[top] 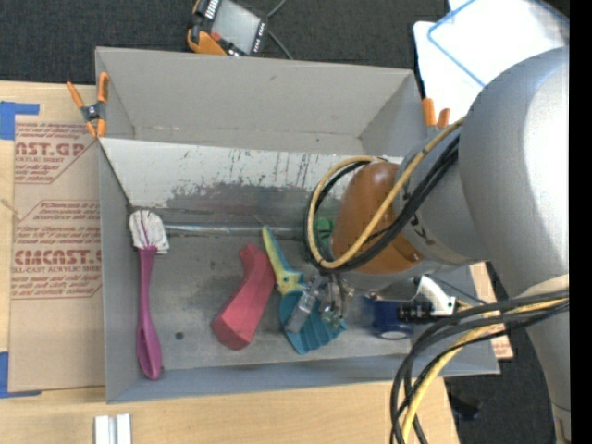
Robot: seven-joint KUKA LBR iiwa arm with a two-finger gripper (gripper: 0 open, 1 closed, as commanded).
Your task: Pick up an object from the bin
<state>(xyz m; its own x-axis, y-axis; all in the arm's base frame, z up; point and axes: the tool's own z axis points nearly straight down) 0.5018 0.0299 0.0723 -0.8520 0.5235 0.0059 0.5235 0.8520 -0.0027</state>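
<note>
Camera view: the gripper [324,302] is seen low in the bin [231,91], right of the floor's middle and toward the near edge. It is overhung by the orange cover [370,220] of the arm [518,165] and by looped cables [316,213]. Whether it is spread or pressed together cannot be told, since its metal tip is crowded by the things around it.

A teal piece [310,333] is found right under the gripper, close to the near wall, with a ribbed end turned toward that wall. The tip appears to be touching it, but whether the piece is gripped cannot be told.

A yellow tool [276,255] is laid just left of the gripper, slanted from the far left down toward the teal piece, which its lower end meets. A curved pink block [245,299] is placed beside that, at about the middle of the floor, with its thicker end toward the near wall.

A brush [146,326] with a pink handle is stretched along the left wall, its white bristle head turned toward the far wall, well apart from the gripper.

Right of the gripper, a dark blue thing [381,317] is partly hidden under the arm, and a white piece [435,294] is seen beside it toward the right wall. A green thing [324,229] is glimpsed behind the cables, farther back.
</note>
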